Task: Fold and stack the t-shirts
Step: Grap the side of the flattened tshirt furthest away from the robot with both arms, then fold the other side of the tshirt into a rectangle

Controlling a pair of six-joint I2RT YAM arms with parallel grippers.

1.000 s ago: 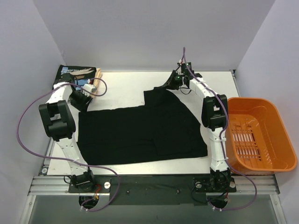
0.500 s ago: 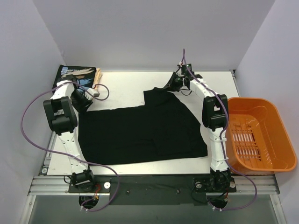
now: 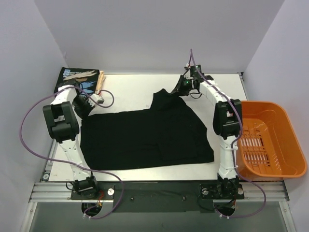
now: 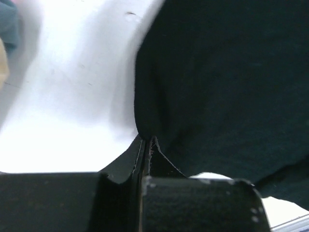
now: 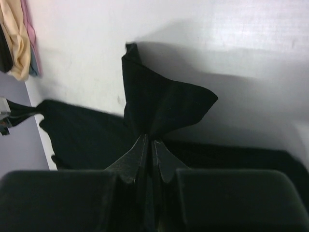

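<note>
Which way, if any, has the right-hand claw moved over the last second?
Yes: the right gripper, shut on the black t-shirt, has shifted slightly right, toward the orange basket, dragging the cloth along.

Spread mid-table: plain black t-shirt (image 3: pixel 145 137); far-left: folded printed t-shirt (image 3: pixel 77 77), cream t-shirt (image 3: pixel 100 81) beside.

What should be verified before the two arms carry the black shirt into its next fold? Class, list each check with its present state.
1. Grip of left tool on the black t-shirt edge: ok, shut on cloth.
2. Grip of right tool on the far corner: ok, shut on cloth.
3. No cloth hanging over the table edge: ok.
4. Cloth free of creases: cannot tell, too dark.
5. The orange basket apart from the t-shirt: ok.
6. The printed shirt clear of the left arm: cannot tell.
</note>
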